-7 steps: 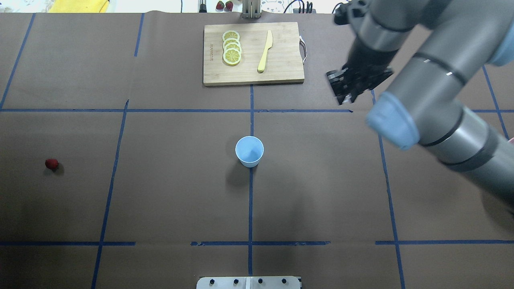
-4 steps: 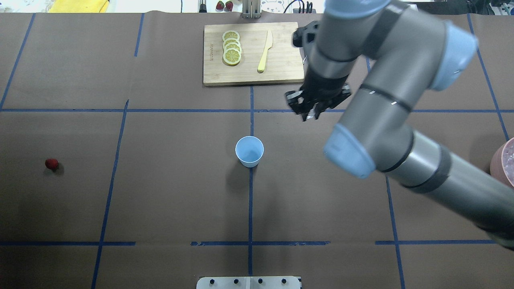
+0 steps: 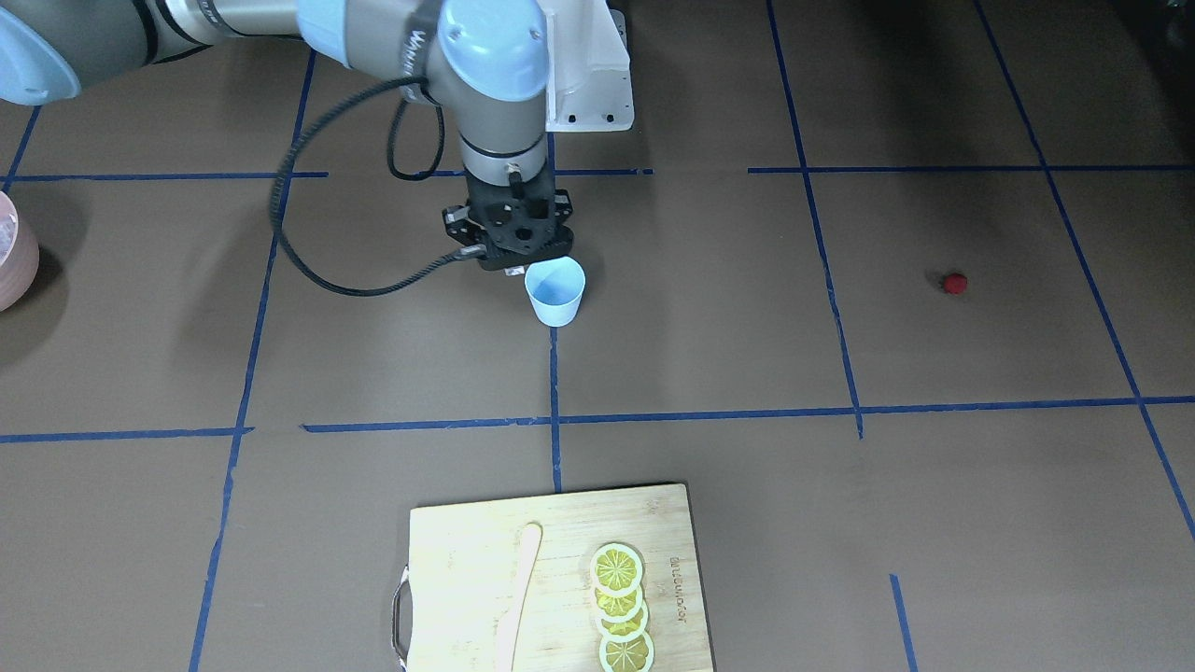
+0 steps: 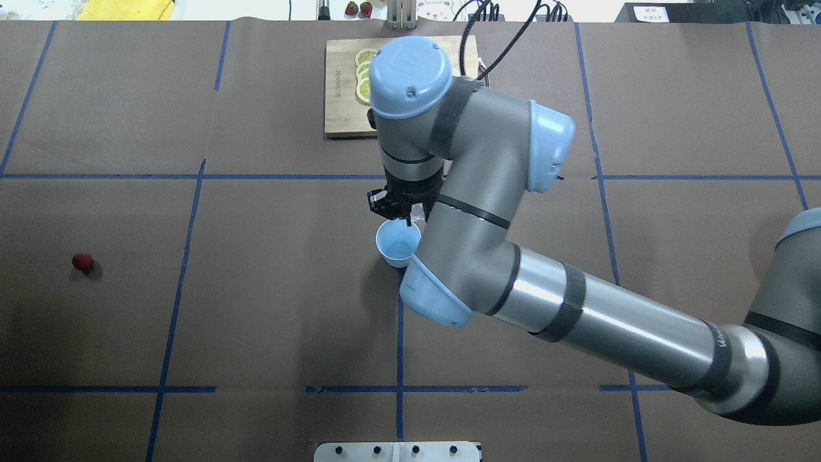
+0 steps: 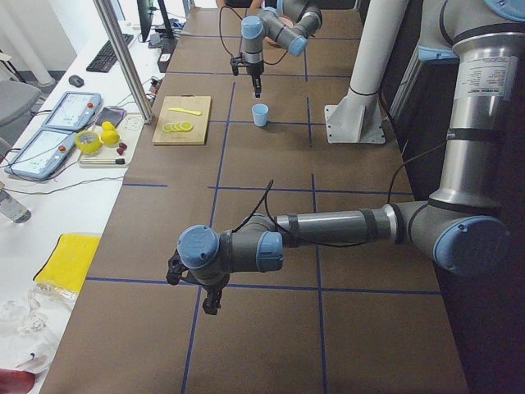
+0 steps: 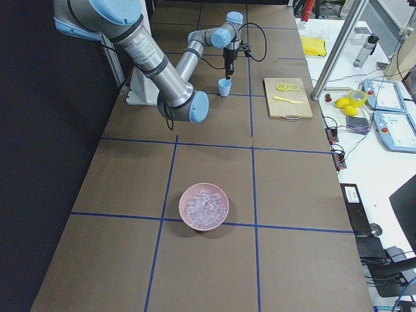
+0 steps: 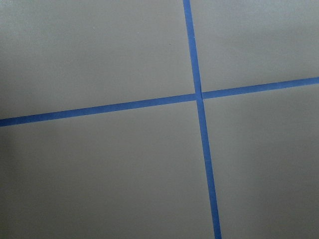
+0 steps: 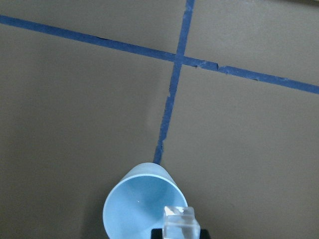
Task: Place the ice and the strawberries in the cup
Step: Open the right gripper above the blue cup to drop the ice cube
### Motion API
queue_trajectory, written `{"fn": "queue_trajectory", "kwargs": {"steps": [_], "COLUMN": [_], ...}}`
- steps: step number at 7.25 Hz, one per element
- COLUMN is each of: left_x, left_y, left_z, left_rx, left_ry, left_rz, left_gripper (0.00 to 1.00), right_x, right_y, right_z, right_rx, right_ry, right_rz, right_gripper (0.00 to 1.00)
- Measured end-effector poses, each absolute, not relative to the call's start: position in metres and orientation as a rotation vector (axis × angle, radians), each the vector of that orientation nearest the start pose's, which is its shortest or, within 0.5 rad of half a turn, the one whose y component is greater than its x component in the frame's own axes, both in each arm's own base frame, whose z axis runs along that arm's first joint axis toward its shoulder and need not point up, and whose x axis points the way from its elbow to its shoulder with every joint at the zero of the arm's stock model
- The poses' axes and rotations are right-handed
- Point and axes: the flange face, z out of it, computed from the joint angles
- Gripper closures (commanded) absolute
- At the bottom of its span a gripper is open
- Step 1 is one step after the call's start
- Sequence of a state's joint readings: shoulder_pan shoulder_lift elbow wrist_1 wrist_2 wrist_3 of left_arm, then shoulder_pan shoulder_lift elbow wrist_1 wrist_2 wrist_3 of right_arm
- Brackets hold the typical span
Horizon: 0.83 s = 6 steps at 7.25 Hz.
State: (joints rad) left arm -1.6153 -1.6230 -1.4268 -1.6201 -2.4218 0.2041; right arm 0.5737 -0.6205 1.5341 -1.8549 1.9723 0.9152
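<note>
The pale blue cup (image 4: 396, 246) stands upright at the table's middle, also in the front view (image 3: 555, 293) and the right wrist view (image 8: 139, 205). My right gripper (image 4: 404, 217) hangs just above the cup's far rim, shut on a clear ice cube (image 8: 178, 222) over the rim. The cup's inside looks empty. The red strawberry (image 4: 82, 261) lies alone far to the left, but on the right in the front view (image 3: 953, 283). My left gripper (image 5: 210, 300) shows only in the exterior left view, low over bare table; I cannot tell whether it is open or shut.
A pink bowl of ice cubes (image 6: 204, 207) stands at the table's right end. A wooden cutting board (image 3: 457, 579) with lemon slices (image 3: 621, 607) and a yellow knife (image 3: 518, 597) lies behind the cup. The right arm's elbow (image 4: 436, 301) overhangs the cup's near side.
My right arm has swung left from the back right of the table, and its gripper now hangs over the cup. The cup and the strawberry have not moved.
</note>
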Motion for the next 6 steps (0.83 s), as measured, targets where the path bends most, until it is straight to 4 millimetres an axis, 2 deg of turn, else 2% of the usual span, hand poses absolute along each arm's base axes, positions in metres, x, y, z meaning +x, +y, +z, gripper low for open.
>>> {"fn": "queue_trajectory", "kwargs": {"steps": [3,4,5,6], "left_x": [-0.081,-0.081,-0.081,-0.081], "left_y": [-0.507,-0.506,-0.506,-0.507], "left_z": [0.693,0.693,0.693,0.693], "left_rx": [0.067,0.067,0.067,0.067], "left_ry": [0.850,0.850,0.850,0.850], "left_rz": [0.131,0.131,0.131,0.131], "left_gripper": [0.00,0.00,0.00,0.00], "right_x": [-0.574,-0.576,-0.578,-0.580], "right_y": [-0.465,-0.464,-0.462,-0.459], "right_z": [0.111,0.112,0.113,0.114], "right_rx": [0.031,0.030,0.028,0.025], "right_ry": [-0.730,-0.727,-0.726,-0.725], "right_rz": [-0.208,-0.210,-0.212,-0.214], "right_gripper": [0.96,0.79,0.55,0.20]}}
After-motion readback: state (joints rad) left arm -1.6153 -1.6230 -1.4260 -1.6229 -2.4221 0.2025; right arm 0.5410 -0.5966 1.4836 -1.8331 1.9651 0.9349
